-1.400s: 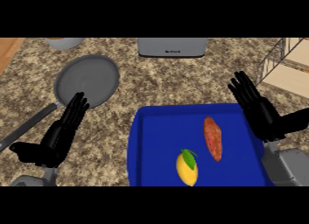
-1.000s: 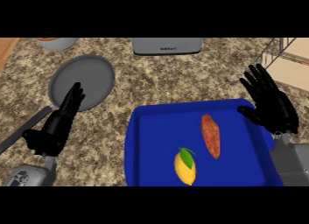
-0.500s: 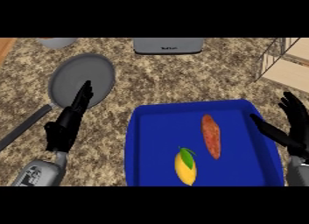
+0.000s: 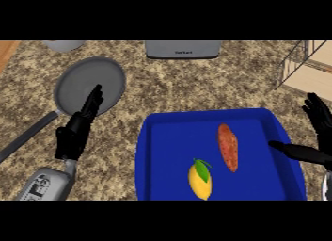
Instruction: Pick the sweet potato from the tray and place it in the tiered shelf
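The sweet potato, long and reddish-brown, lies in the middle of the blue tray. A yellow lemon with a green leaf lies just below and left of it. My right hand is open at the tray's right edge, fingers up and thumb pointing left toward the potato, not touching it. My left hand stands open left of the tray, fingers up over the pan's lower rim. The wooden tiered shelf shows at the upper right corner.
A grey frying pan with a long handle lies at the left on the speckled counter. A grey appliance sits at the top centre and a grey bowl at the top left.
My right hand has dropped from the tray's upper right to its right edge and turned its thumb inward. The left hand has shifted slightly right and up.
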Motion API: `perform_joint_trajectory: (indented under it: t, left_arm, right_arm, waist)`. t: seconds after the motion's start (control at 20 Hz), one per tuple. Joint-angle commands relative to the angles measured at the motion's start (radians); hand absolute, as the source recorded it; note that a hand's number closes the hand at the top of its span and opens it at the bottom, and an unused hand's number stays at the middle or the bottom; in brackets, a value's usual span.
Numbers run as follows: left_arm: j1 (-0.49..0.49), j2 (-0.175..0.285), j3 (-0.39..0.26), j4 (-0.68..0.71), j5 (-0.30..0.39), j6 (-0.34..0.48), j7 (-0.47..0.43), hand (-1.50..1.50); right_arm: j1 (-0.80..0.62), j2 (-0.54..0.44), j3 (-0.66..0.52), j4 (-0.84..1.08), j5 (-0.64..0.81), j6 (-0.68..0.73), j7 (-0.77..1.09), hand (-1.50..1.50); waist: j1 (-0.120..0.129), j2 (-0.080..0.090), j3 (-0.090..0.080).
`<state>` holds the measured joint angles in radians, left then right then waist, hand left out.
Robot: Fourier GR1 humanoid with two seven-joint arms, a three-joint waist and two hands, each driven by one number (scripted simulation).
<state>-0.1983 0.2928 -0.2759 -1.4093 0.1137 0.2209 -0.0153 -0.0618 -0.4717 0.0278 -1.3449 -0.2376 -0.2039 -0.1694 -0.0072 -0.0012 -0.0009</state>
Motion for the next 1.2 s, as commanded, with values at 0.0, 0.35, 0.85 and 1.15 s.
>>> perform_joint_trajectory:
  t: [0.0, 0.35, 0.85, 1.15]
  left_arm:
    - [-0.001, 0.005, 0.019, 0.028, 0.005, -0.035, -0.021, 0.0]
    - [-0.005, 0.007, 0.027, -0.005, -0.006, -0.035, 0.026, 0.0]
    - [-0.012, -0.009, 0.036, -0.011, -0.026, -0.05, 0.031, 0.0]
    - [-0.026, -0.043, 0.091, 0.036, -0.06, -0.073, 0.0, 0.0]
  right_arm:
    - [0.015, -0.072, 0.082, -0.152, 0.08, 0.004, 0.178, -1.5]
    - [-0.072, -0.24, 0.163, -0.346, 0.126, 0.121, 0.561, -1.5]
    - [-0.241, -0.326, 0.312, -0.504, 0.22, 0.328, 1.001, -1.5]
    - [-0.232, -0.178, 0.303, -0.604, 0.321, 0.351, 1.142, -1.5]
  waist:
    - [-0.001, -0.001, -0.001]
    - [0.004, -0.002, -0.002]
    - [0.011, 0.0, 0.0]
    - [0.006, 0.001, 0.0]
